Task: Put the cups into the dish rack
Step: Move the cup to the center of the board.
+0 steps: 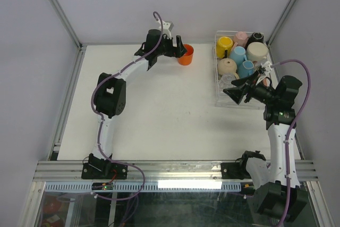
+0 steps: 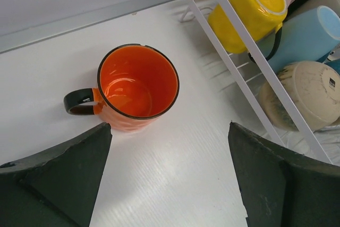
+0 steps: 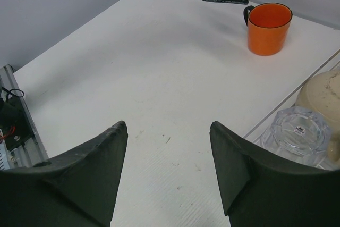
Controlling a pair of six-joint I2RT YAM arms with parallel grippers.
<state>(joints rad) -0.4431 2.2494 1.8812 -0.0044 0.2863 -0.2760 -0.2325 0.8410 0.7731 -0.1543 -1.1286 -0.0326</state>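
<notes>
orange mug (image 2: 137,86) standing upright on the white table (image 3: 159,67), near the dish rack (image 2: 244,30), left gripper (image 2: 170,127) wide open, holding nothing, just beside the mug, right gripper (image 3: 169,125) open and empty by the rack's near end, other mugs and a clear glass (image 3: 297,134) inside the rack

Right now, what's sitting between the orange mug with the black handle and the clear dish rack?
Nothing: only bare white tabletop separates the black-handled orange mug from the clear dish rack, plainly shown in the left wrist view.
</notes>
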